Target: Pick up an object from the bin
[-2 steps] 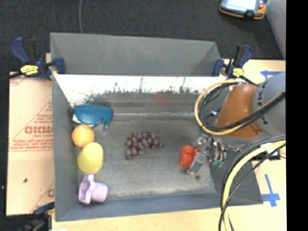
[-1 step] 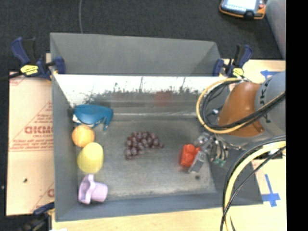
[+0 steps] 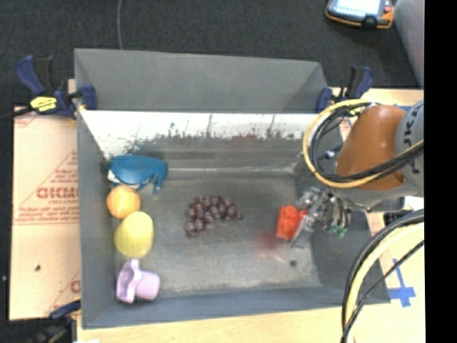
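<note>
Camera view: the hand (image 3: 308,224) is seen low by the right wall of the grey bin (image 3: 214,291), just beside a blocky orange-red thing (image 3: 287,222), perhaps touching it; whether it is clenched or released cannot be told. Bare floor is left around a knobbly bunch of dark grapes (image 3: 208,214) at mid-bin, and a blue piece (image 3: 137,170), an orange ball (image 3: 123,202), a yellow lemon (image 3: 134,234) and a lilac cup (image 3: 137,284) are ranged along the left wall.
</note>
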Robot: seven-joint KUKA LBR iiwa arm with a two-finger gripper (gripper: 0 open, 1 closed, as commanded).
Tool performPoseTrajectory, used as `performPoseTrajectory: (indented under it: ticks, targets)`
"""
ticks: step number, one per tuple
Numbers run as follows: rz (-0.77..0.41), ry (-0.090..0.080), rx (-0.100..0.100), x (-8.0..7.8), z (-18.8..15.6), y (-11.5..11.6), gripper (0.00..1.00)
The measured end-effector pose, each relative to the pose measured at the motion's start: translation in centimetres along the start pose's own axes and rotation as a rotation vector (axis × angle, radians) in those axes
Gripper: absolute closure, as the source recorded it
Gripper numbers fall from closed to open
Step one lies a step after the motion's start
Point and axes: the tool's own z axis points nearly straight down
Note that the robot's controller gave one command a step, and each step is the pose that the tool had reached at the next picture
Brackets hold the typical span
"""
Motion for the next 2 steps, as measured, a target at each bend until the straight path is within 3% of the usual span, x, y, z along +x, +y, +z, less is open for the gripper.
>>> performPoseTrajectory:
  ticks: [2]
  targets:
    - [-0.004, -0.008, -0.002, -0.22, -2.84, 0.01, 1.00]
